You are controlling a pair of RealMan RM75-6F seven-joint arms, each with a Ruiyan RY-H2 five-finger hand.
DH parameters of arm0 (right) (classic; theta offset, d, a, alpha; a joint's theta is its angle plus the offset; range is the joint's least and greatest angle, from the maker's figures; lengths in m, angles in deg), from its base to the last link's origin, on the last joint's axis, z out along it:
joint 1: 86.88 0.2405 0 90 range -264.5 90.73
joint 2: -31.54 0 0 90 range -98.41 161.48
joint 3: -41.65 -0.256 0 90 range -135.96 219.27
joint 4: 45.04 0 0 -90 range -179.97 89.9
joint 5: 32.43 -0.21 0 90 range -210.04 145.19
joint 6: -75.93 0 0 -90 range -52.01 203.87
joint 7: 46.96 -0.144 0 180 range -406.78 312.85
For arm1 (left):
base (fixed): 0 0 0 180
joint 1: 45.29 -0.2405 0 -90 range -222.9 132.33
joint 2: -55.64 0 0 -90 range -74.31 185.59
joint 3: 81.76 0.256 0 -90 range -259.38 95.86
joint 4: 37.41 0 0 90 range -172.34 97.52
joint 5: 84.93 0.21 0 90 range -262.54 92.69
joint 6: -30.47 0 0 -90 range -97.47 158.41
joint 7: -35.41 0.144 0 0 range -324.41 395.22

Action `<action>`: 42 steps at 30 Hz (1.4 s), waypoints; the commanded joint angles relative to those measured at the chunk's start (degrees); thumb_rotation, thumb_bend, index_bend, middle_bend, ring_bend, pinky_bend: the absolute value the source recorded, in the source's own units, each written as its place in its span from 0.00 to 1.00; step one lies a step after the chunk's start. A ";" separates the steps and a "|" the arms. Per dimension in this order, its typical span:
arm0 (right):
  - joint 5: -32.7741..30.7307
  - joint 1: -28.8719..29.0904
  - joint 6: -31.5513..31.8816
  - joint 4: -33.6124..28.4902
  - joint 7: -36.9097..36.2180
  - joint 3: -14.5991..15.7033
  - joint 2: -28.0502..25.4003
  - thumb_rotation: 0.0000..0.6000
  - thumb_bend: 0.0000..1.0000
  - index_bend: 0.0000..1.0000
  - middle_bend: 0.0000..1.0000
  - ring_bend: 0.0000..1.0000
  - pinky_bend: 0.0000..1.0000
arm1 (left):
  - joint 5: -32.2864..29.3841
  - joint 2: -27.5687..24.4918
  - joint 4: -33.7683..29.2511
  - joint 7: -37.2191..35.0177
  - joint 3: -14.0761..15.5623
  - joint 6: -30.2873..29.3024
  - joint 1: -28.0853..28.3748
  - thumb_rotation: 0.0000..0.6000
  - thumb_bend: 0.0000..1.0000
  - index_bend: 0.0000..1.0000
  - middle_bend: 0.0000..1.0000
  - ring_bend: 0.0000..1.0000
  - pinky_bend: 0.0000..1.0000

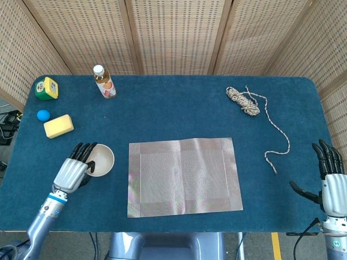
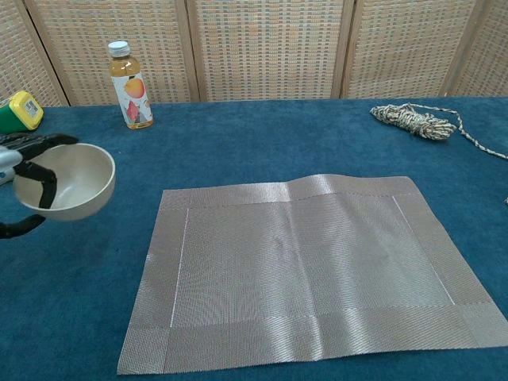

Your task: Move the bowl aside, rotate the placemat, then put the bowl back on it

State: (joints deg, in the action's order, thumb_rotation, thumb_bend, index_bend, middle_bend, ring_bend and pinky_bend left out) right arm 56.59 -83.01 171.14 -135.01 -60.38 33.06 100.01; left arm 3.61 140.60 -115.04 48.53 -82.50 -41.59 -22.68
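A cream bowl [image 1: 101, 160] [image 2: 71, 180] hangs above the blue table just left of the grey woven placemat [image 1: 185, 176] [image 2: 308, 268]. My left hand [image 1: 74, 170] [image 2: 24, 176] grips the bowl's left rim, fingers hooked over the edge and inside. The placemat lies flat with a long side toward me and nothing on it. My right hand [image 1: 331, 181] hovers above the table's near right corner, fingers apart and holding nothing; the chest view does not show it.
A juice bottle [image 1: 103, 82] [image 2: 130, 84] stands at the back left. A green-yellow tape measure [image 1: 46, 88], a blue ball [image 1: 43, 115] and a yellow sponge [image 1: 58, 125] lie along the left edge. A coiled rope [image 1: 245, 101] [image 2: 413, 119] trails down the right side.
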 commanded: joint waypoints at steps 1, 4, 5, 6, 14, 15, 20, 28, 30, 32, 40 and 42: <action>-0.42 -0.04 -0.05 0.07 -0.49 -0.25 -0.18 1.00 0.20 0.00 0.00 0.00 0.00 | -0.48 0.74 -4.38 4.17 -2.73 2.76 3.39 1.00 0.49 0.64 0.00 0.00 0.00; -0.85 -0.05 -0.29 0.26 -1.48 -0.41 -0.40 1.00 0.20 0.00 0.00 0.00 0.00 | -2.01 2.02 -7.59 7.55 -4.38 5.76 5.81 1.00 0.49 0.64 0.00 0.00 0.00; -1.03 -0.02 -0.42 0.35 -1.76 -0.49 -0.46 1.00 0.20 0.00 0.00 0.00 0.00 | -2.46 2.58 -8.40 8.64 -4.92 6.66 6.65 1.00 0.49 0.64 0.00 0.00 0.00; -1.21 0.01 -0.56 0.43 -2.01 -0.56 -0.51 1.00 0.20 0.00 0.00 0.00 0.00 | -2.95 3.25 -8.97 9.89 -5.49 7.51 7.49 1.00 0.49 0.63 0.00 0.00 0.00; -1.89 -0.01 -1.08 0.71 -4.17 -0.83 -1.11 1.00 0.20 0.00 0.00 0.00 0.00 | -9.43 11.34 -9.17 20.45 -9.70 15.34 15.00 1.00 0.49 0.63 0.00 0.00 0.00; -2.03 -0.03 -1.12 0.72 -4.45 -0.89 -1.19 1.00 0.20 0.00 0.00 0.00 0.00 | -10.65 12.38 -8.92 21.32 -10.07 16.23 15.75 1.00 0.49 0.63 0.00 0.00 0.00; -2.61 -0.08 -1.34 0.88 -5.49 -1.18 -1.49 1.00 0.20 0.00 0.00 0.00 0.00 | -15.44 17.03 -7.15 25.10 -11.18 18.91 18.81 1.00 0.48 0.61 0.00 0.00 0.00; -3.40 -0.09 -1.82 1.16 -7.07 -1.58 -1.94 1.00 0.20 0.00 0.00 0.00 0.00 | -21.25 22.89 -3.80 29.16 -11.61 20.32 22.53 1.00 0.48 0.59 0.00 0.00 0.00; -3.44 -0.11 -1.87 1.12 -7.27 -1.60 -2.02 1.00 0.20 0.00 0.00 0.00 0.00 | -22.71 24.08 -2.93 29.51 -11.45 20.64 23.12 1.00 0.48 0.58 0.00 0.00 0.00; -3.30 -0.14 -1.79 1.08 -7.22 -1.56 -2.06 1.00 0.20 0.00 0.00 0.00 0.00 | -23.65 24.32 -2.92 29.98 -10.98 20.52 23.33 1.00 0.46 0.53 0.00 0.00 0.00; -2.72 -0.22 -1.41 0.88 -6.41 -1.37 -1.90 1.00 0.20 0.00 0.00 0.00 0.00 | -24.54 20.61 -7.53 32.45 -8.76 17.49 22.63 1.00 0.21 0.10 0.00 0.00 0.00; -2.56 -0.25 -1.25 0.90 -6.11 -1.32 -1.80 1.00 0.20 0.00 0.00 0.00 0.00 | -24.94 19.05 -9.51 32.76 -8.33 16.80 22.20 1.00 0.20 0.05 0.00 0.00 0.00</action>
State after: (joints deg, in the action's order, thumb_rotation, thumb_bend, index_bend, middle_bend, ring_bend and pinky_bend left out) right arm 54.01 -83.25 169.86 -134.12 -66.52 31.73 98.18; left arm -21.01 160.94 -123.09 80.86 -91.39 -23.97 -0.03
